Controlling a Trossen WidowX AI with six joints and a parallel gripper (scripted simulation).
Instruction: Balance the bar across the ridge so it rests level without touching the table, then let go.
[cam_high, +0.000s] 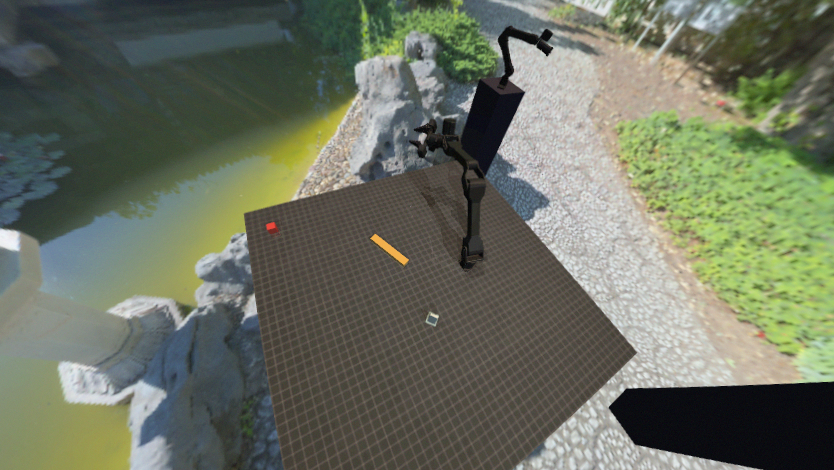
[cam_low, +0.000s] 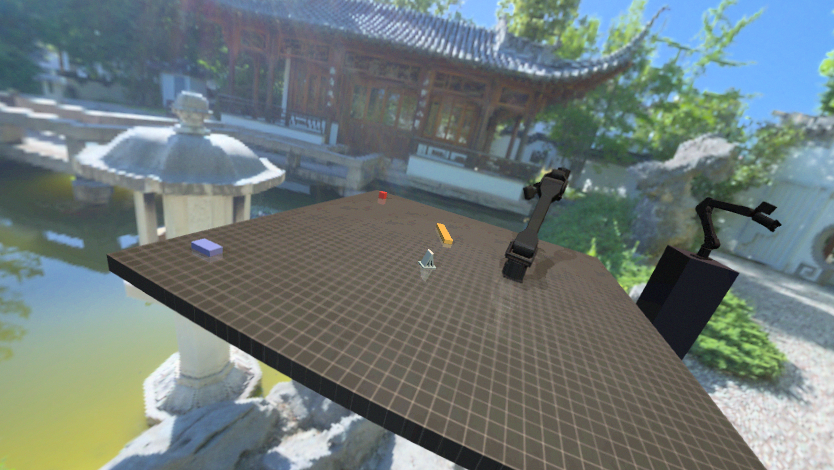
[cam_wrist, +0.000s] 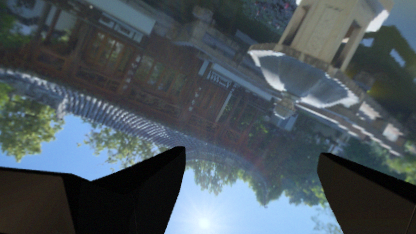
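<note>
The orange bar (cam_high: 389, 249) (cam_low: 444, 233) lies flat on the dark gridded table (cam_high: 350, 361) (cam_low: 326, 303). The ridge, a small pale grey piece (cam_high: 432, 319) (cam_low: 428, 258) with a raised slanted part, stands on the table apart from the bar. My gripper (cam_high: 414, 135) (cam_wrist: 251, 159) is open, with nothing between its fingers. It is raised high at the far end of the arm, away from the bar and the ridge. In the exterior view its fingers cannot be made out. The wrist view shows neither bar nor ridge.
A red cube (cam_high: 271, 227) (cam_low: 382, 195) sits near a table corner. A blue-violet block (cam_low: 207, 247) lies near another corner in the exterior view. A second black arm stands on a dark pedestal (cam_high: 490, 119) (cam_low: 688, 300) beyond the table edge.
</note>
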